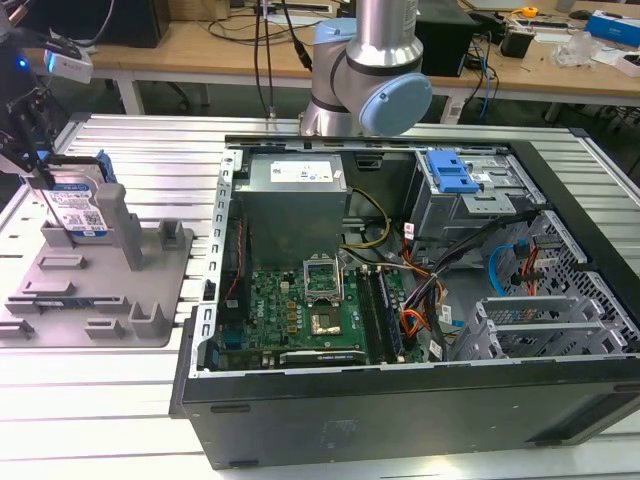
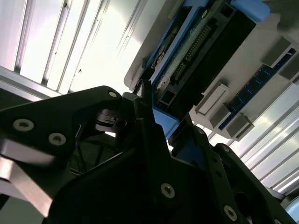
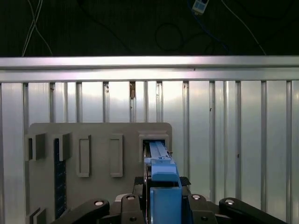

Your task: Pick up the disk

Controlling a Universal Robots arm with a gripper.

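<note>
One gripper clamps the disk upright above the fixture.

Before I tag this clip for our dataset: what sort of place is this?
Probably a robotics lab or computer-assembly test bench: an open computer case on a slotted aluminium table, a grey fixture holding the disk, and cluttered workbenches behind.

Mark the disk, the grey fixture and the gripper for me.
disk (image 1: 78, 208): exterior view, on its white-and-blue label.
grey fixture (image 1: 120, 290): exterior view, on its flat base.
gripper (image 3: 161, 205): first wrist view, midway between the fingertips, at the disk's blue rail.
</note>
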